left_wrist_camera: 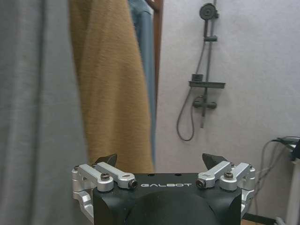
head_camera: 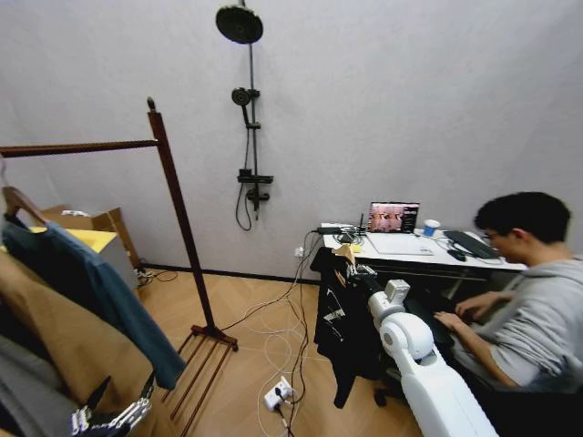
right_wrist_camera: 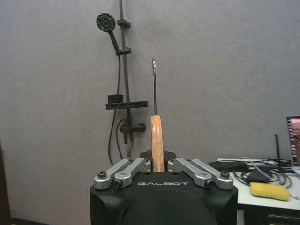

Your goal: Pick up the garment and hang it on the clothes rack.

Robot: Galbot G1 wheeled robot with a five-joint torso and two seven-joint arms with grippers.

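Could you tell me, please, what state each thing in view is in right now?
garment: hanging from its wooden hanger, held off the floor.
right gripper: shut on the hanger.
left gripper: open, holding nothing, low beside the hung clothes.
clothes rack: upright; bar carries a teal shirt and tan coat.
laptop: open, screen lit.

Just beside my left claw a tan coat (left_wrist_camera: 112, 89) hangs, with a teal-blue shirt (left_wrist_camera: 143, 70) behind it and grey cloth (left_wrist_camera: 37, 112) on its other side. Beyond them, well off from both my claws, a dark shower fitting (head_camera: 248, 118) is fixed to the grey wall (head_camera: 410, 100). Near my right claw stands a white desk (head_camera: 401, 248) with a lit laptop (head_camera: 393, 218), a yellow sponge (right_wrist_camera: 270, 190) and black cables (right_wrist_camera: 255, 169). A white power strip (head_camera: 278, 394) lies on the wooden floor (head_camera: 246, 309) below.
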